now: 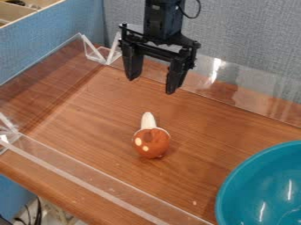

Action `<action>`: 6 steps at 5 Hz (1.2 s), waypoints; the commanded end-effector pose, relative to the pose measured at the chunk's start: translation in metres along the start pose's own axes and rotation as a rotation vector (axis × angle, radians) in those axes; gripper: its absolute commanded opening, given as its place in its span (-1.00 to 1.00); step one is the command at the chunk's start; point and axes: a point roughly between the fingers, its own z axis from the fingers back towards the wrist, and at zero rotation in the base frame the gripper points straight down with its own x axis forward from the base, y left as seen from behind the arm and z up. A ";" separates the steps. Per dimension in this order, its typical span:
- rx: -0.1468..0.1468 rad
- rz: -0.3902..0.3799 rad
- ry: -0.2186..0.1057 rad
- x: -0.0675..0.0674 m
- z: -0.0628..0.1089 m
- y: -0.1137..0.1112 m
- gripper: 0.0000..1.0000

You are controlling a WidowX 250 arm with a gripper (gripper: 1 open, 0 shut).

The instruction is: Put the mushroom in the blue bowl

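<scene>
My open black end effector [156, 79] hovers above an orange-brown, pale-spotted toy mushroom [152, 141], cream stem pointing away from the camera.

One camera looks steeply down across the tabletop [88, 123].

2 fingers [133, 68] apart, pointing down

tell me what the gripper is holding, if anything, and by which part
Nothing is held; the gripper hangs open above the table, and the mushroom lies below it
</scene>
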 end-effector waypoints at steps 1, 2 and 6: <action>-0.010 0.006 0.021 -0.004 -0.022 0.000 1.00; -0.015 -0.002 0.056 -0.007 -0.058 0.000 1.00; -0.026 -0.045 0.108 -0.002 -0.098 -0.002 -1.00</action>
